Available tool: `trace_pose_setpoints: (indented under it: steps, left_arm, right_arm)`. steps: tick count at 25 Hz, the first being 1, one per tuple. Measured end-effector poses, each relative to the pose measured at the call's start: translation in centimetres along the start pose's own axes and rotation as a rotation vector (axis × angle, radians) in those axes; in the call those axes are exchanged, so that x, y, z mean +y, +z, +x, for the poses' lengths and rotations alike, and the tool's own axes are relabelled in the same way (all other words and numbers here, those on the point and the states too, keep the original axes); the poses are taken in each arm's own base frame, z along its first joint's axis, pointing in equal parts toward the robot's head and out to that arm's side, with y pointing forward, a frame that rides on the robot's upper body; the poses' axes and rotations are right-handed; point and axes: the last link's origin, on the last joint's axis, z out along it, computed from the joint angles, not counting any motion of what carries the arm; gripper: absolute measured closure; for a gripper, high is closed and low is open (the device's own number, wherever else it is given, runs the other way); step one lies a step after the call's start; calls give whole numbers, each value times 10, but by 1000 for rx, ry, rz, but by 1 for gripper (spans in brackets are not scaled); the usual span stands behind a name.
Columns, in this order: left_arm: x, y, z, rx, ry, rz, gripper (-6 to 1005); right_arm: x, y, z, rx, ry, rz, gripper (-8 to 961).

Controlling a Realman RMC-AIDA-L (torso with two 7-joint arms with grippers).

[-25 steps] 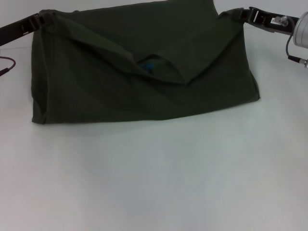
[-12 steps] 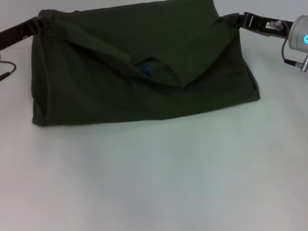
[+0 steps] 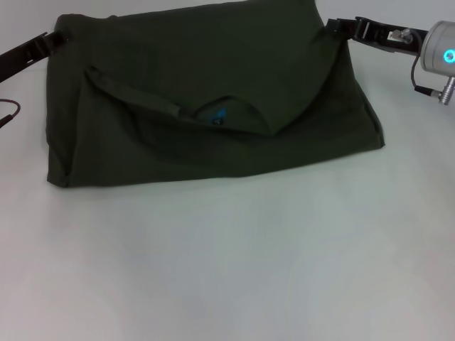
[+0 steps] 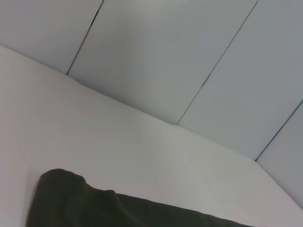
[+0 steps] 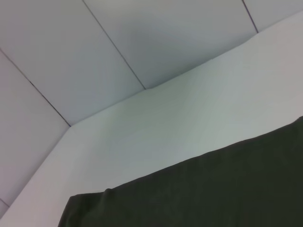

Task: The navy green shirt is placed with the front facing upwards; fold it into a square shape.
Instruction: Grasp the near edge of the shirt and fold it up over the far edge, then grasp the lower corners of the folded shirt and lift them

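Note:
The navy green shirt [image 3: 213, 92] lies folded into a wide band across the far part of the white table [image 3: 227, 263], with its blue neck label [image 3: 219, 116] showing under a sagging upper flap. My left gripper [image 3: 48, 37] is at the shirt's far left corner, open and just clear of the cloth. At the far right corner my right gripper [image 3: 340, 27] is opening at the cloth, which rises to a point there. The left wrist view shows only a shirt edge [image 4: 94, 208], and the right wrist view shows the shirt [image 5: 213, 189].
A thin cable [image 3: 8, 114] hangs by the left arm at the left edge. The right arm's grey wrist unit [image 3: 441, 53] with a lit blue ring sits at the far right. Grey wall panels [image 4: 165, 56] stand behind the table.
The left end of the upper flap has dropped onto the shirt, and my left gripper has drawn back to the left off the corner. The right gripper has shifted slightly left.

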Motion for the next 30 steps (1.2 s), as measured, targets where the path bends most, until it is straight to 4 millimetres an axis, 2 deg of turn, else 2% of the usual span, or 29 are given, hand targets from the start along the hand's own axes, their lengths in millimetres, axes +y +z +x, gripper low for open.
trace_pose_setpoints:
  steps: [4,7,15,20,23,26,30]
  left_arm:
    - [-2,-1,-1,9,-13,7,650]
    - [-2,-2,-1,17,-22,9,504]
    - [-3,-5,-2,33,-15,19,175]
    - [-3,-13,-4,33,-14,-24,102]
    - [-3,-26,-9,9,1,-92,103]
    - [-4,-37,-15,-18,10,-129,103]
    - [-4,-54,-28,-47,4,-187,104]
  right_arm:
    - [2,2,-1,1,-3,-5,562]
    - [3,2,-1,1,-1,-6,477]
    - [3,2,-1,3,-2,-12,411]
    - [5,-4,4,19,-5,-52,388]
    - [7,-14,11,7,2,-119,390]
    - [3,-29,18,-24,19,-177,239]
    - [-6,-51,31,-3,37,-215,189]
